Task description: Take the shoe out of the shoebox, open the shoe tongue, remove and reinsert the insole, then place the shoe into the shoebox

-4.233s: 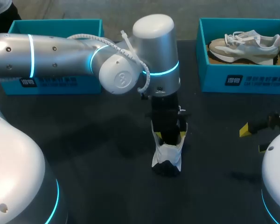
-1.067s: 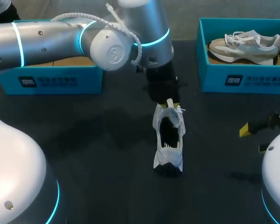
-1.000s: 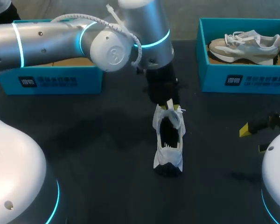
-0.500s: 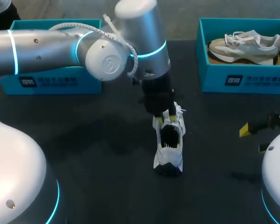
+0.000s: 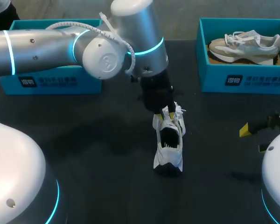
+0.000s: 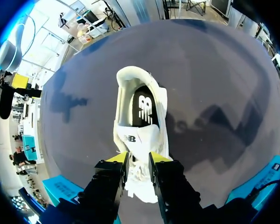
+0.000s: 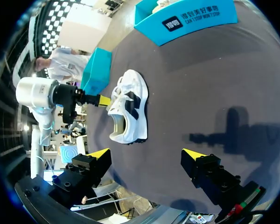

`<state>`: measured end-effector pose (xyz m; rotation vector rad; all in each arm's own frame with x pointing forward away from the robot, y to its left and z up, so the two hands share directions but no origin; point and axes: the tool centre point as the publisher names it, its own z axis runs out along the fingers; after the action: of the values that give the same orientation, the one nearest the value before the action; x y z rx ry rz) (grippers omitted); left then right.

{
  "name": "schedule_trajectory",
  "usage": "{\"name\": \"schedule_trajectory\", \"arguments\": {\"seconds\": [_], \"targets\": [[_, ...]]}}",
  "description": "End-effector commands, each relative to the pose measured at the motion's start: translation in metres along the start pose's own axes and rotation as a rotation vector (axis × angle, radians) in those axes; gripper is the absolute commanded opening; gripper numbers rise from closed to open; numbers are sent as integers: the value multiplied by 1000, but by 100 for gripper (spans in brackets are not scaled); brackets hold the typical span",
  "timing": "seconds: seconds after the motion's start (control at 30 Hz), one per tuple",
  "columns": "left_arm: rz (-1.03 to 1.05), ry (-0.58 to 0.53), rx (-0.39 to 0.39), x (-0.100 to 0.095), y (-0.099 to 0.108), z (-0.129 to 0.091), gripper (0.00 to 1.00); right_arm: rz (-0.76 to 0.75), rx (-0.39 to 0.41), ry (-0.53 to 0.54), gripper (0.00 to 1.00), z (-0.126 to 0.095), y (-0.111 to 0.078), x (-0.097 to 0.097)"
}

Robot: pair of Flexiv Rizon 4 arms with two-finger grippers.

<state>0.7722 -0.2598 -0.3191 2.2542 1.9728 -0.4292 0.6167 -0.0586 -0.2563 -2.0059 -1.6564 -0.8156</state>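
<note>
The left gripper (image 6: 138,164) has its two yellow-tipped fingers drawn close together, with only a narrow gap between them. White laces and the top of the tongue (image 6: 136,142) of the white shoe (image 6: 140,112) fill that gap, and both fingers press on this material from either side. From above, the left gripper (image 5: 168,113) comes down onto the laced front half of the white shoe (image 5: 169,147). The black gripper body slants up and away from the shoe to a silver wrist. From there the left arm (image 5: 42,46), with its blue light rings, runs level across to the left side of the view and passes over the left shoebox (image 5: 51,83).

The shoe stands on its sole near the middle of the dark table (image 5: 98,140), outside both boxes. Its heel points back toward the robot and its mouth gapes, showing the dark insole (image 6: 144,108) inside.

The right gripper (image 7: 145,154) is spread wide, with nothing between or against its fingers. It hangs well above the right side of the table, well apart from the shoe (image 7: 128,112), and the right gripper (image 5: 253,138) shows on that side in the head view beside a white, blue-ringed part of the right arm.

The right shoebox (image 5: 242,80) at the far right holds a beige shoe (image 5: 245,44) lying inside it.
</note>
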Motion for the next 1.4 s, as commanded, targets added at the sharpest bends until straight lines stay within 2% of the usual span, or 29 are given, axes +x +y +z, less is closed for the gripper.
{"name": "schedule_trajectory", "arguments": {"seconds": [0.03,0.13,0.3,0.47,0.53,0.73,0.93,1.0,1.03,1.07,1.2,1.4], "targets": [[2,1,-3,-2,1,7,27,2,-1,-3,100,0,-1,1],[5,3,7,-2,-2,14,25,2,-1,-3,100,0,-1,1],[13,22,55,6,-17,33,25,2,-1,-3,100,0,-1,1],[10,30,76,13,-26,40,25,2,-1,-3,100,0,-1,1],[11,29,79,12,-28,39,25,2,-1,-3,100,0,-1,1],[28,3,49,2,-26,15,26,2,-1,-3,100,0,-1,1],[23,10,16,-5,-21,-11,32,2,-1,-3,100,0,-1,1],[14,31,12,-5,-19,-20,39,2,-1,-3,100,0,-1,1],[4,32,16,-6,-19,-23,62,2,-1,-3,100,0,-1,1],[4,32,13,-7,-19,-27,100,2,-1,-3,100,0,-1,1],[-16,36,1,-9,-20,-37,100,2,-1,-3,100,0,-1,1],[-205,91,20,-6,-34,-55,100,2,-1,-3,100,0,-1,1]]}}
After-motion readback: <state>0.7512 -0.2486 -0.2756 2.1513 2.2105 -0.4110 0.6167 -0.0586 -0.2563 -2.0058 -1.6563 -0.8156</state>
